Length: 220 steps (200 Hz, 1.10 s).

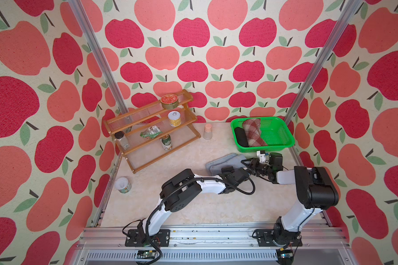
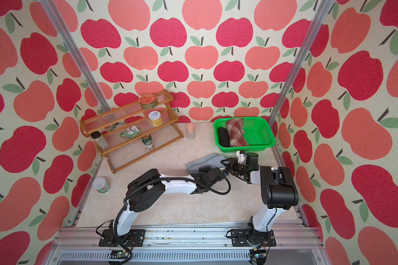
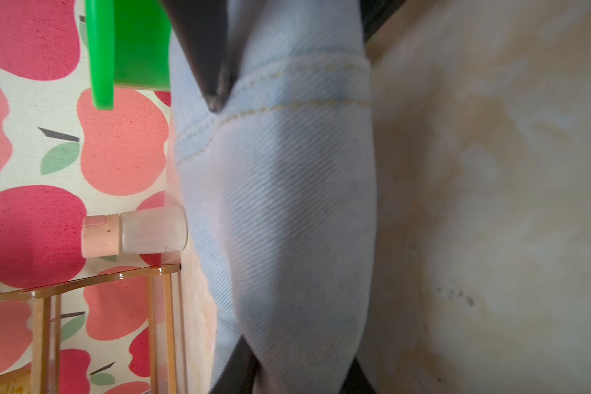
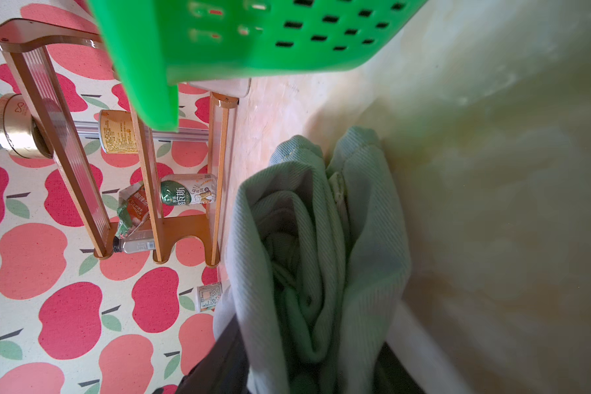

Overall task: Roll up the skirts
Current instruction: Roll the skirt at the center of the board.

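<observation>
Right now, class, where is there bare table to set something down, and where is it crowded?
Free: the table front, between left arm, right arm and metal rail; also between cup and left arm. Crowded: before the basket, around the denim skirt.

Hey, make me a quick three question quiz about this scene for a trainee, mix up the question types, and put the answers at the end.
1. True or false: the plaid skirt and the black skirt both lie inside the green basket.
2. Where is the denim skirt? A) hanging on the back wall. B) in the basket. C) on the table, on the near side of the basket.
3. What stands on the table between the wooden rack and the basket?
Key: 1 true; 2 C; 3 a small clear bottle with a pink cap.
</observation>
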{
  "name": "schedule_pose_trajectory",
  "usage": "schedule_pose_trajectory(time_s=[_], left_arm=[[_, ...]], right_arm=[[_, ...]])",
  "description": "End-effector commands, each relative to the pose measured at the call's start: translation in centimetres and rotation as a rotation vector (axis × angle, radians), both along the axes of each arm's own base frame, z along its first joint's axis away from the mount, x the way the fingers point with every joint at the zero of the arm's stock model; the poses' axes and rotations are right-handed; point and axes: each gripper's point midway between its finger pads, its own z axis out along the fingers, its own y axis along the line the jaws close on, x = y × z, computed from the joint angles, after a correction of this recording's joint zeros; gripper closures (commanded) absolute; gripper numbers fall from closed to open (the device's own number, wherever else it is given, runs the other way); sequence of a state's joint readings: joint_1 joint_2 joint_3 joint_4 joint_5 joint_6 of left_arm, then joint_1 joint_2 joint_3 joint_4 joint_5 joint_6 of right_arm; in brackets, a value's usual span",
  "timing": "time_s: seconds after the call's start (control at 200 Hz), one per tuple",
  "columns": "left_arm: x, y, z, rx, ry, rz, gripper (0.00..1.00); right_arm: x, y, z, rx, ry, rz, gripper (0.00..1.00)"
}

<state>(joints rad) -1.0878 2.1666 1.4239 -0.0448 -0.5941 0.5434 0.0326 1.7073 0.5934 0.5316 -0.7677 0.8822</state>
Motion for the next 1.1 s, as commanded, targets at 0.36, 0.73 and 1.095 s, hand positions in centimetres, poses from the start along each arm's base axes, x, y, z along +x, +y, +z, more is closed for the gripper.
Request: schedule_pose_trajectory(time_s=[0.36, 0.73, 1.095], left_arm=[[-4.5, 3.2, -6.9, -0.311, 0.933, 0.151, 0.57], [-3.4, 1.4, -5.7, -0.635, 1.306, 0.198, 0.49], [-2.0, 1.1, -5.7, -0.827, 1.528, 0.250, 0.49]], right_arm=[[-1.3, -1.9, 2.8, -0.021, -0.107, -0.029, 0.30], [-3.6, 0.1, 0.8, 0.005, -0.118, -0.019, 0.18], [-3.4, 2.0, -1.3, 0.016, -0.066, -0.020, 0.14]])
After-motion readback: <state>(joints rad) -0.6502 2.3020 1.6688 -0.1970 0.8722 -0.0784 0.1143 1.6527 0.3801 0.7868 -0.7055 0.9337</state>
